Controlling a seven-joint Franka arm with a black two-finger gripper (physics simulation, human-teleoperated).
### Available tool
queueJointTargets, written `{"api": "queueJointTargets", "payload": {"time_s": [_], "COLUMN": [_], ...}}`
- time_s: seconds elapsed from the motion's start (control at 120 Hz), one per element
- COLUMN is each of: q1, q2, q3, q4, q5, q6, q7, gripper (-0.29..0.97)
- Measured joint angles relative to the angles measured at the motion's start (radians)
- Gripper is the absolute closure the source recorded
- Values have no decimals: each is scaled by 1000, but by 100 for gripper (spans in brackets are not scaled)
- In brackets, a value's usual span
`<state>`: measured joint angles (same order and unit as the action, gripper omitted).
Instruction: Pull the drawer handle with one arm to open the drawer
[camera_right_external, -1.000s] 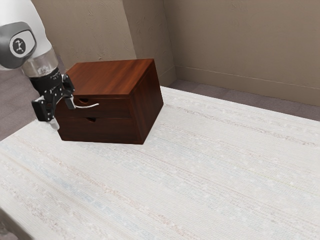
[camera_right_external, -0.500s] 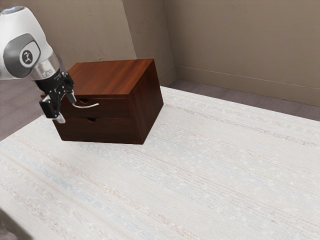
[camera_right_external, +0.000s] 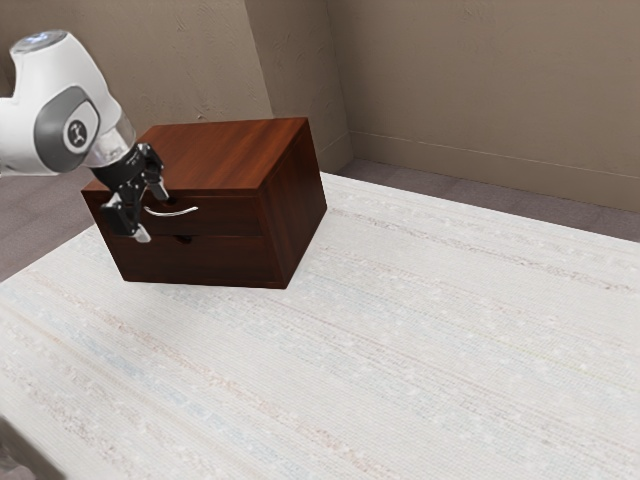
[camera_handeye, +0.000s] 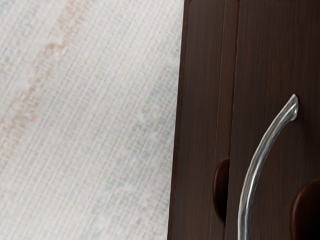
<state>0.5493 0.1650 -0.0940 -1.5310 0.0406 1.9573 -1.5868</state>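
Where arm comes in from exterior view's left, tool (camera_right_external: 148, 210) hangs at front of wooden chest (camera_right_external: 230, 160). Fingers spread either side of silver handle (camera_right_external: 180, 211), at its left end, not pinching. Handle sits on upper drawer (camera_right_external: 230, 216). Upper drawer and lower drawer (camera_right_external: 215, 258) flush, shut, contents hidden. Chest on pale tabletop (camera_right_external: 400, 330).

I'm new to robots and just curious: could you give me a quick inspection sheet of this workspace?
Surface: pale woven-look table.
Job's things: dark wooden drawer box on the table; curved metal handle on its upper drawer, which looks shut.
Clutter: nothing seen.
Grippers: black pincer at the handle's end nearest the arm; grip unclear.
Cables: nothing seen.
Surroundings: beige walls, grey floor.
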Motion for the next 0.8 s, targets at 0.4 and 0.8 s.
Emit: {"api": "queueJointTargets", "payload": {"time_s": [0.4, 0.8], "q1": [-1, -2], "q2": [4, 44], "q3": [5, 13], "q4": [-36, -20], "q5": [-11, -9], "q6": [68, 104], "q7": [-2, 2], "gripper": [24, 31]}}
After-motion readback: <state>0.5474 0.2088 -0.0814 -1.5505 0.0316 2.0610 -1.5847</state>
